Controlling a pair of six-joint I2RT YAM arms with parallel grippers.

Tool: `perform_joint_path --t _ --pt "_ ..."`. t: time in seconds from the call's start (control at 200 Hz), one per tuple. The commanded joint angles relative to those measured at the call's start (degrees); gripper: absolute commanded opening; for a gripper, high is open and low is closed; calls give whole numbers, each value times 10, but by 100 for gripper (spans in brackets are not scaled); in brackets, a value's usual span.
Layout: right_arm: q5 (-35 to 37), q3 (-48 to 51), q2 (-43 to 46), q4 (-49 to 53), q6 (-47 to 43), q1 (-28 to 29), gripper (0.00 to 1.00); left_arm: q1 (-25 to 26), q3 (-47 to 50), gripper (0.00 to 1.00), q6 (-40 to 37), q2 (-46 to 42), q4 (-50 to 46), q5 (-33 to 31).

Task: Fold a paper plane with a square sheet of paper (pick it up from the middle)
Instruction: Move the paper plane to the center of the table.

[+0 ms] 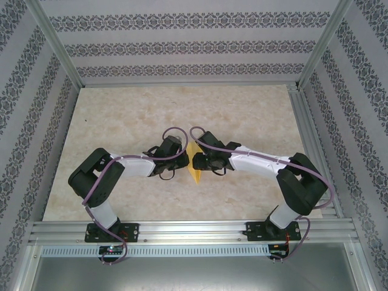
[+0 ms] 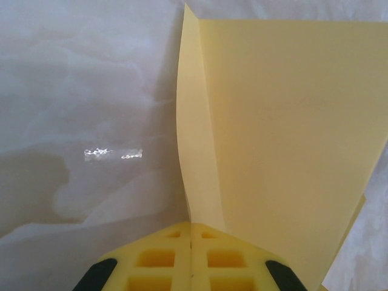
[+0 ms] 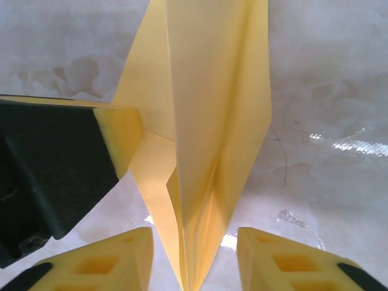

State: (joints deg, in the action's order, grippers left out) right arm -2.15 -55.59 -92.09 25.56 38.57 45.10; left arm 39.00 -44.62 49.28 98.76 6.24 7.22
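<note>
Paper plane (image 3: 206, 91), a half-folded, pointed dart of thin yellow-orange paper with layered creases, sits at the middle of the pale marbled tabletop (image 1: 121, 121), between the two arms' tips. The left gripper (image 2: 191, 227), black with yellow padded fingers, is clamped together on one edge of the paper, a broad flap spreading away to its right. The right gripper (image 3: 194, 233) stands with its yellow fingers apart, straddling the plane's narrow folded end, a gap showing on each side.
</note>
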Motion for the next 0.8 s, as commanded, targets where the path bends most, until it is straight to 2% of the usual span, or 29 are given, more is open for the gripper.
perform_joint_path --t 0.0,0.365,0.569,0.679,0.794 --pt "4 -18 -10 2 -4 11 37 -6 2 6 3 -10 22 5" --pt "-18 -37 -66 -13 -1 13 37 -6 5 7 4 -11 23 6" --pt "-12 -46 -85 -14 3 13 32 -6 7 9 8 -12 23 7" --pt "9 -54 -98 -4 8 13 27 -9 8 14 15 -21 19 7" --pt "27 -59 -106 4 11 15 25 -21 20 23 26 -44 14 9"
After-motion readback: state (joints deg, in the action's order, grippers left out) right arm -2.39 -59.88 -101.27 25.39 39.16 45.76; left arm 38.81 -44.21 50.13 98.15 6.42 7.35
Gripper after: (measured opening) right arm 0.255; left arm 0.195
